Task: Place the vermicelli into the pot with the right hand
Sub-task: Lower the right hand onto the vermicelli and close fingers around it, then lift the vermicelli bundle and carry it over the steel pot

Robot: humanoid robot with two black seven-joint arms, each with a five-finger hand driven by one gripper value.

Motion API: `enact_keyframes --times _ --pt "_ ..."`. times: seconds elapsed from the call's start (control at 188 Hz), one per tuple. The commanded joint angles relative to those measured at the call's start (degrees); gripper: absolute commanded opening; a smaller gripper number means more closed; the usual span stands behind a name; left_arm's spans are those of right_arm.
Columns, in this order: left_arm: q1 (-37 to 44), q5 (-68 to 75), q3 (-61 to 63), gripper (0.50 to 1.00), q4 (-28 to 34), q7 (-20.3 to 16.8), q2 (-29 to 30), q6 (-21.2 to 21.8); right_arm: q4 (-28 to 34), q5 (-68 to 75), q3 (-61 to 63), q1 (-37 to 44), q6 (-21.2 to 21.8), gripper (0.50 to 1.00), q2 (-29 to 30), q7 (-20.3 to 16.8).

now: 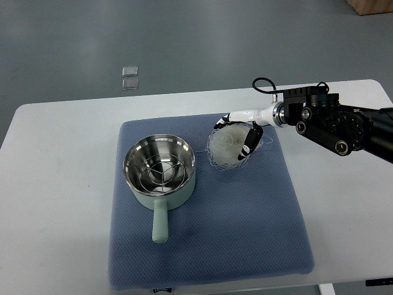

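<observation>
A pale green pot (161, 173) with a shiny steel inside and a wire rack in it stands on the blue mat (245, 227), handle toward me. A white nest of vermicelli (227, 147) lies on the mat just right of the pot. My right hand (238, 135) comes in from the right and its fingers are curled around the vermicelli from above and from the right. The bundle still rests on the mat. The left arm is out of view.
The blue mat lies on a white table (55, 184). Two small clear packets (129, 77) lie on the grey floor beyond the table's far edge. A brown box corner (371, 6) shows at the top right.
</observation>
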Motion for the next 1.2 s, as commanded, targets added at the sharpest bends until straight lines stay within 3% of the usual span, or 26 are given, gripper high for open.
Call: enact_keyframes --times 0.0,0.175,0.271,0.351,0.425,0.462,0.935,1.196 --pt "0.0 0.0 0.0 1.000 0.0 -0.1 0.0 0.0 0.0 0.0 -0.9 0.1 -0.1 0.924 0.1 0.0" --pt "0.0 0.0 0.0 1.000 0.0 0.0 0.0 0.0 0.0 -1.0 -1.0 0.1 -0.1 0.893 0.6 0.0" --pt "0.0 0.0 0.0 1.000 0.0 0.0 0.0 0.0 0.0 -2.6 -1.0 0.1 -0.9 0.758 0.6 0.0" --pt "0.0 0.0 0.0 1.000 0.0 0.0 0.0 0.0 0.0 -2.7 -1.0 0.1 -1.1 0.680 0.5 0.0" --pt "0.0 0.0 0.0 1.000 0.0 0.0 0.0 0.0 0.0 -2.8 -1.0 0.2 -1.0 0.578 0.5 0.0" --pt "0.0 0.0 0.0 1.000 0.0 0.0 0.0 0.0 0.0 -2.9 -1.0 0.3 -1.0 0.503 0.4 0.0" --pt "0.0 0.0 0.0 1.000 0.0 0.0 0.0 0.0 1.5 -2.4 -0.8 6.2 -0.8 0.500 0.5 0.5" --pt "0.0 0.0 0.0 1.000 0.0 0.0 0.0 0.0 7.3 -1.2 -0.6 15.3 0.5 0.500 -0.6 4.6"
